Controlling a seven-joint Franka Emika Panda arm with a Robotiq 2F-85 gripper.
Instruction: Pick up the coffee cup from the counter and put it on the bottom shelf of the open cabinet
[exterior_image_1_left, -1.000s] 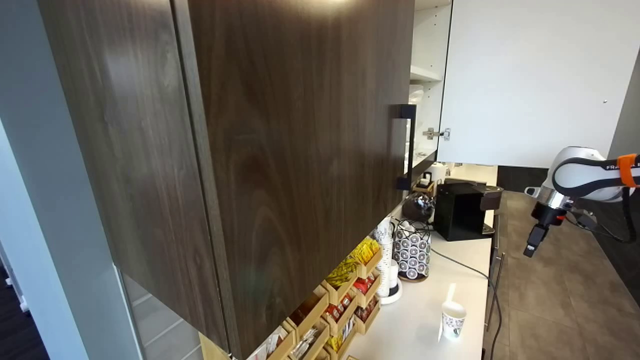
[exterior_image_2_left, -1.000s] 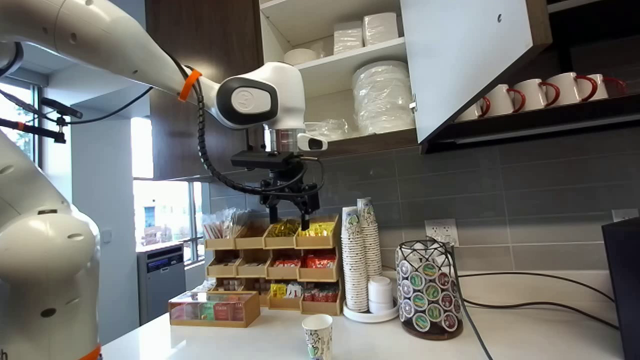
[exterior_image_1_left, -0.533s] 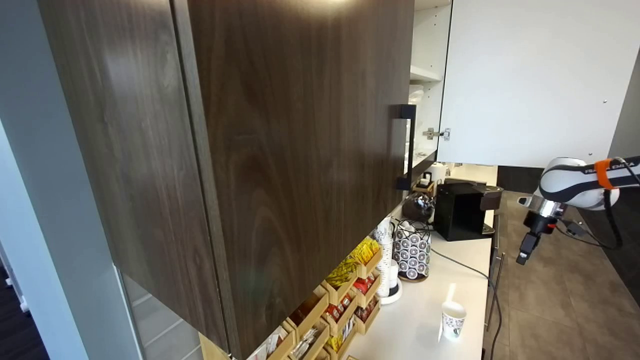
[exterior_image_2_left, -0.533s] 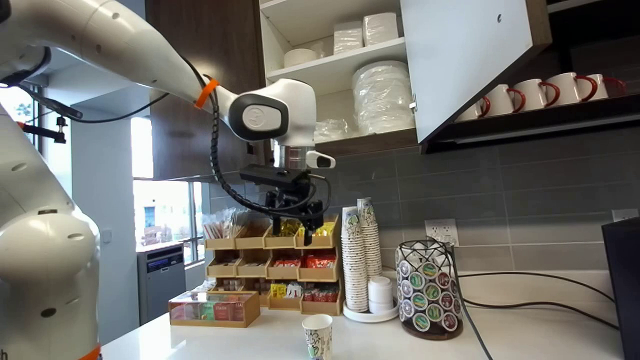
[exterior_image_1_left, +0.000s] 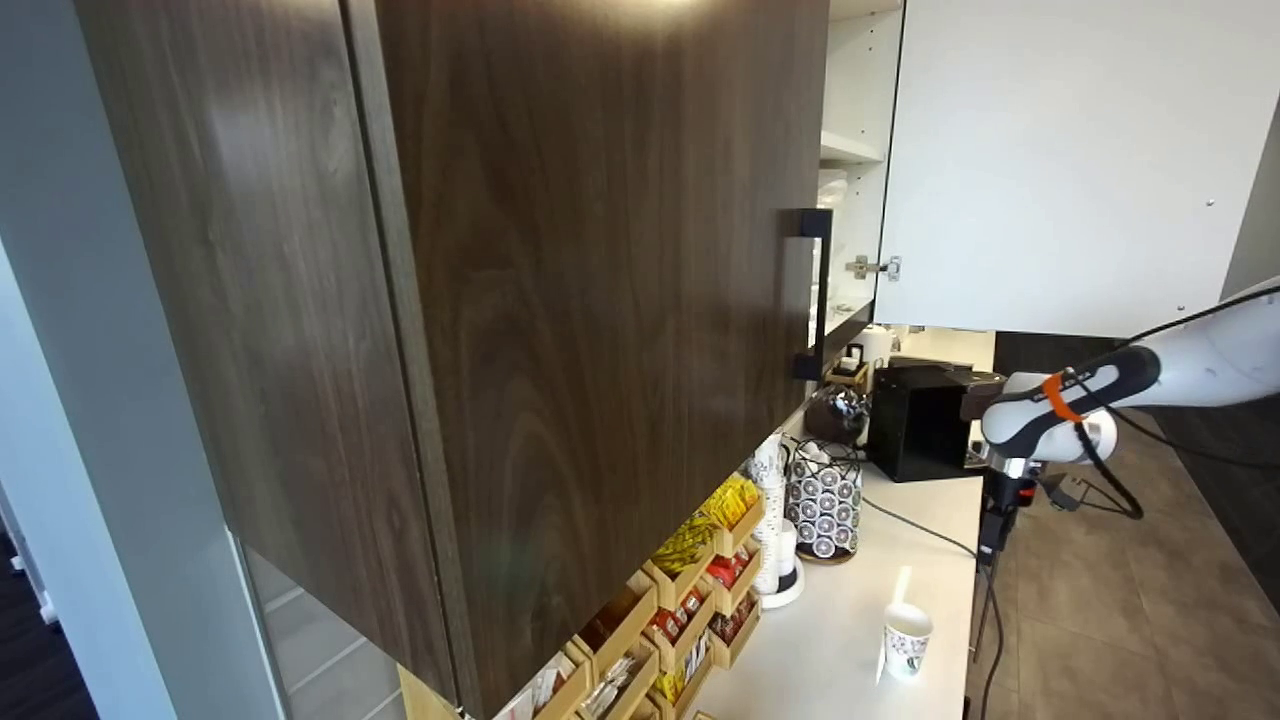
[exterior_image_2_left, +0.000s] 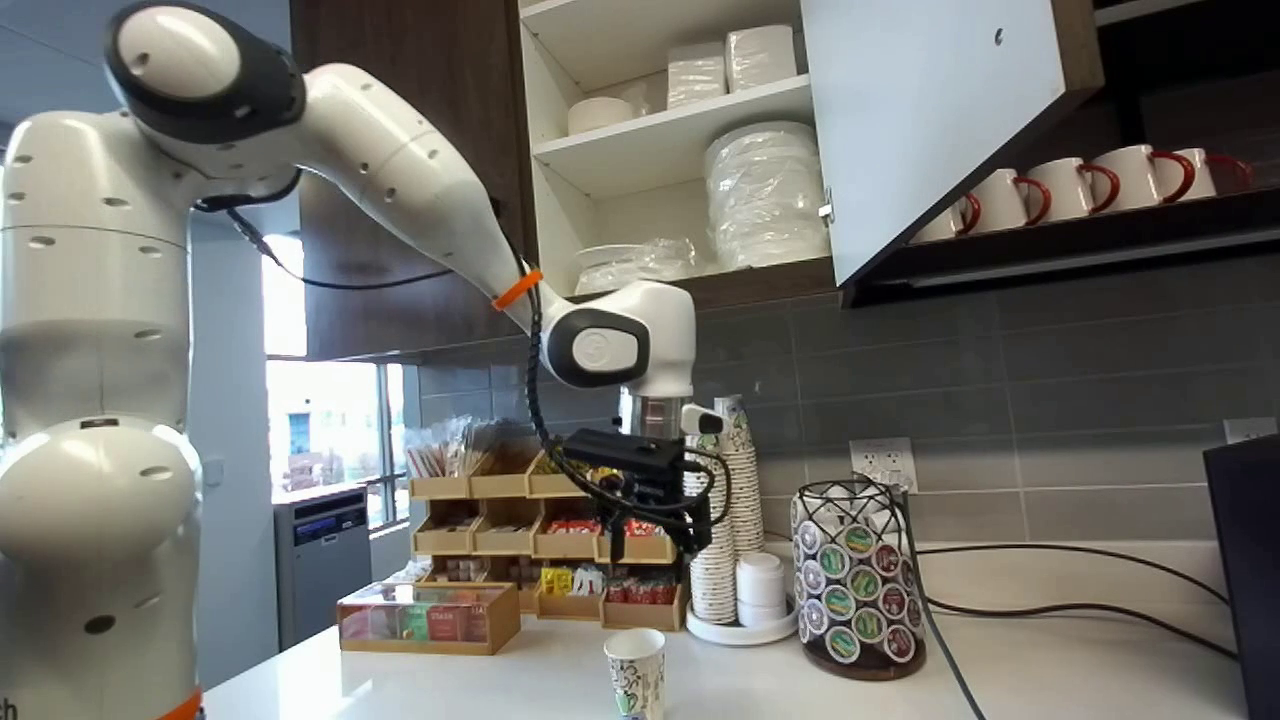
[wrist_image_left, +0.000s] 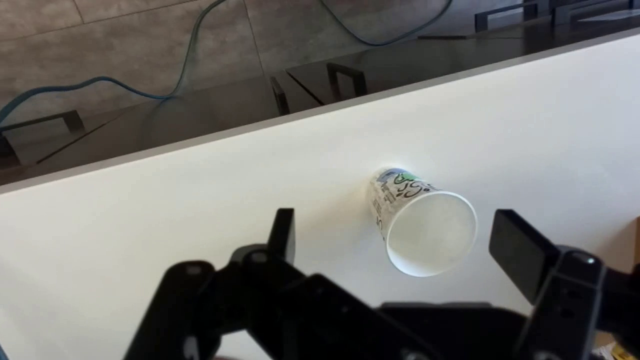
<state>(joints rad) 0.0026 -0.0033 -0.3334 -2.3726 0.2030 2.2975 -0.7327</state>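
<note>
Fingers (wrist_image_left: 284, 235) spread wide, my gripper (exterior_image_2_left: 650, 560) points down and hangs above the level of the bench (wrist_image_left: 175, 225). In my wrist view the coffee cup (wrist_image_left: 432, 235) appears between the two fingertips, apart from both and closer to the one on that view's right. It stands upright on the bench, white with a dark and green print, and I can see into its open mouth. In an exterior view a gap shows between its rim and my fingertips above. Behind it is a wooden drawer rack (exterior_image_2_left: 503, 543); near the rack, tall stacks of cups (exterior_image_2_left: 712, 588) stand on a round white tray (exterior_image_2_left: 715, 635), just beside a pod holder (exterior_image_2_left: 865, 671). The cabinet (exterior_image_2_left: 555, 210) is open, its pale door (exterior_image_2_left: 920, 120) swung outward, and a plastic-wrapped white stack (exterior_image_2_left: 765, 200) rests inside. In an exterior view the bottom shelf (exterior_image_1_left: 840, 316) shows as a thin pale sliver, higher than the cup. There a black machine (exterior_image_1_left: 915, 425) stands farther along the bench.
</note>
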